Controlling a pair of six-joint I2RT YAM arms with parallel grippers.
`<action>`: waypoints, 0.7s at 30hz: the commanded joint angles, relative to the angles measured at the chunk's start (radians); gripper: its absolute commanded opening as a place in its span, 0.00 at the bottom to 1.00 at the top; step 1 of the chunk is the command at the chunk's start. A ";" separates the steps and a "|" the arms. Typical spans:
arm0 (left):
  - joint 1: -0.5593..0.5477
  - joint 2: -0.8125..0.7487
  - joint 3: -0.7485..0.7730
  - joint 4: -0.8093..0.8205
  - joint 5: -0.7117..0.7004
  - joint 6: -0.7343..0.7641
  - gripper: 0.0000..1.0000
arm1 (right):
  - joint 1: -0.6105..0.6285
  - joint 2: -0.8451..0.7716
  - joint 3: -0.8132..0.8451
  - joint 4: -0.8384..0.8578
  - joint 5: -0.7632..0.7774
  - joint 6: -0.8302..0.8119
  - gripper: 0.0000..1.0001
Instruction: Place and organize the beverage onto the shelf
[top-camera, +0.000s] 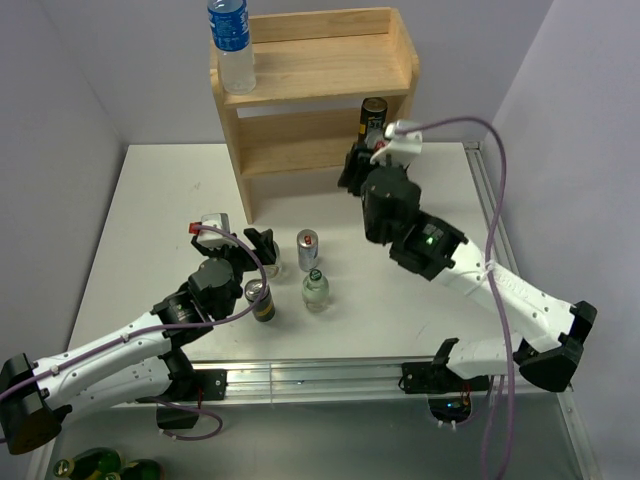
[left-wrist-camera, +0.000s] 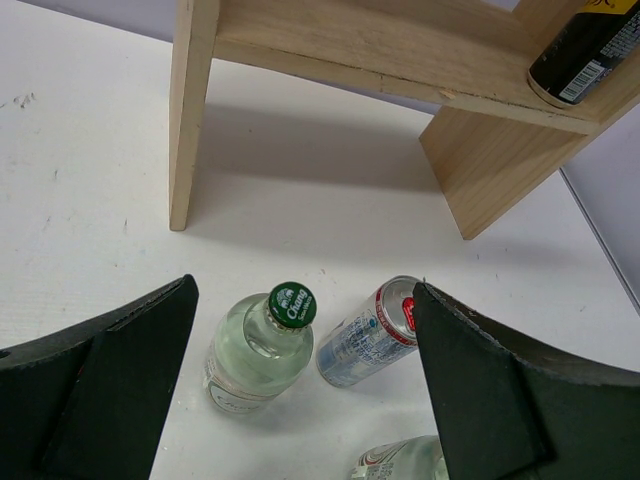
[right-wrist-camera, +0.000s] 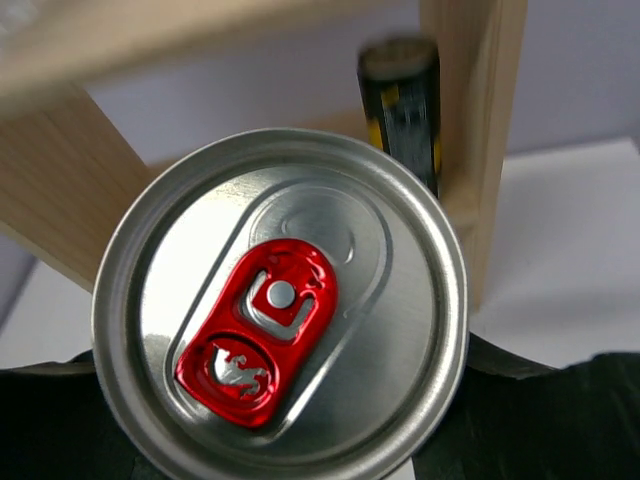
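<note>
Snugly between the right fingers (right-wrist-camera: 560, 425) sits a silver can (right-wrist-camera: 280, 300).

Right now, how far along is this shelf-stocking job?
Done: a water bottle on the shelf's top, a black can below. In hand: the right gripper holds a red-tabbed can by the shelf. Left: at least a silver can, a green-capped bottle and a dark can wait on the table.
</note>
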 joint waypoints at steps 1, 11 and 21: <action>0.002 -0.023 0.000 0.006 0.004 0.003 0.95 | -0.041 0.052 0.256 -0.028 -0.037 -0.193 0.00; 0.002 -0.045 -0.007 -0.001 -0.003 0.004 0.96 | -0.217 0.341 0.866 -0.289 -0.227 -0.315 0.00; 0.002 -0.054 -0.012 -0.006 0.002 0.000 0.95 | -0.334 0.494 1.113 -0.352 -0.295 -0.327 0.00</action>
